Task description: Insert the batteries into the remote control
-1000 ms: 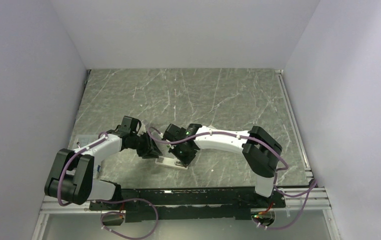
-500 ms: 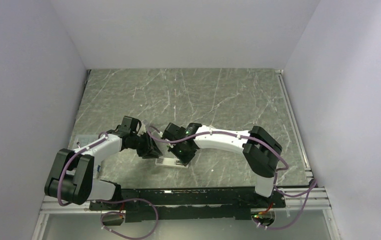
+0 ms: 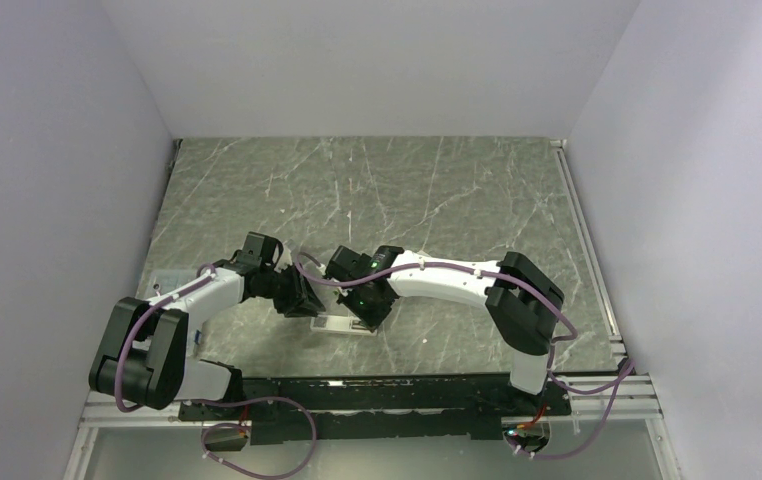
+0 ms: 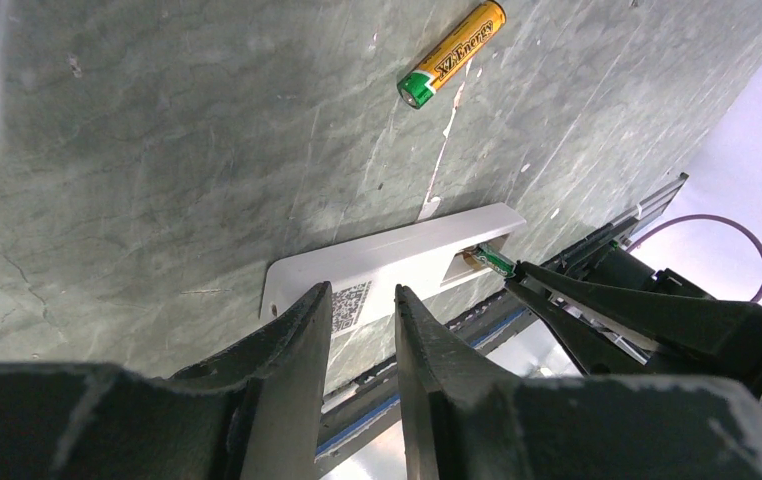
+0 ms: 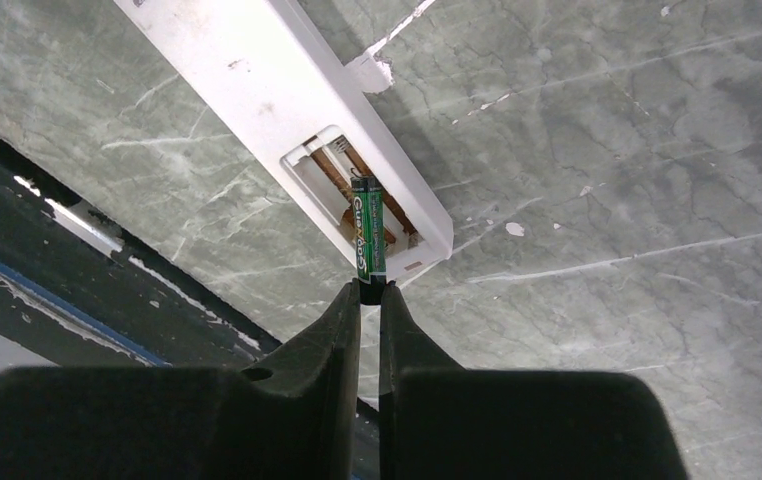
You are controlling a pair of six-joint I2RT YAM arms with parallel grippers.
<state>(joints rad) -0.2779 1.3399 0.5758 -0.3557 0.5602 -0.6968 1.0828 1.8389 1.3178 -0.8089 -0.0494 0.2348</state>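
The remote control [image 4: 397, 258] lies back side up on the marble table, with a QR label and an open battery bay [image 5: 352, 195] at one end. It also shows in the top view [image 3: 342, 326]. My right gripper [image 5: 369, 290] is shut on the greenish battery [image 5: 368, 228], whose far end tilts over the open bay. My left gripper [image 4: 362, 300] has its jaws a little apart with nothing between them, its tips at the remote's near long edge by the label. The orange-gold battery [image 4: 452, 53] lies loose on the table beyond the remote.
A black rail [image 3: 377, 385] runs along the table's near edge, just in front of the remote. Both arms meet near the front middle of the table [image 3: 407, 200]. White walls close in the left, right and far sides.
My right gripper has edged slightly left with the greenish battery over the bay. The left gripper and the remote have stayed put.
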